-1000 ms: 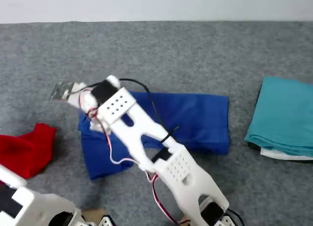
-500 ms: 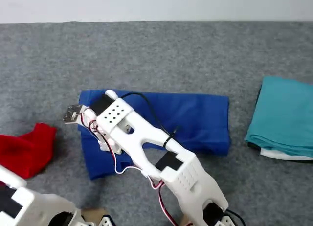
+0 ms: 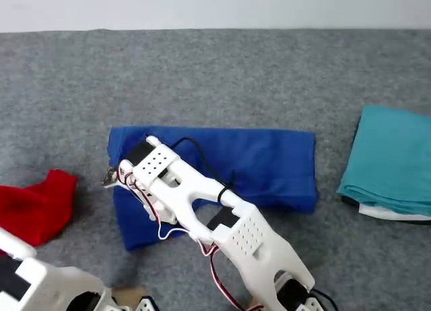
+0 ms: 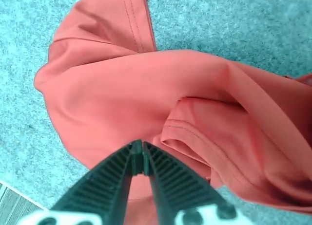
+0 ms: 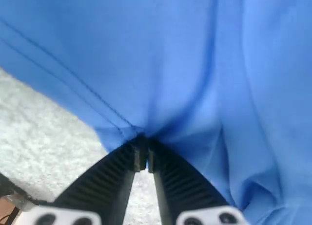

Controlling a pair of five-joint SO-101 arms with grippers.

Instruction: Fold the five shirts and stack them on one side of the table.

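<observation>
A blue shirt [image 3: 269, 163] lies folded into a wide band in the middle of the grey table. My right arm stretches across it, and my right gripper [image 3: 111, 178] sits at the shirt's left edge. In the right wrist view the right gripper [image 5: 142, 142] is shut, with the blue shirt [image 5: 170, 64] pinched at its hem and creases running into the tips. A crumpled red shirt [image 3: 34, 206] lies at the left. My left gripper [image 4: 141, 148] hangs shut above the red shirt [image 4: 146, 88], with nothing visibly between its fingers.
At the right edge a folded teal shirt [image 3: 394, 159] tops a stack, with a white one [image 3: 384, 213] and a dark one peeking out beneath. The left arm's base [image 3: 40, 284] fills the front left corner. Bare grey carpet [image 3: 222, 75] runs along the back.
My right gripper has swung from beyond the blue shirt's far left corner toward the front, along its left edge. The shirt's far left corner now lies flat.
</observation>
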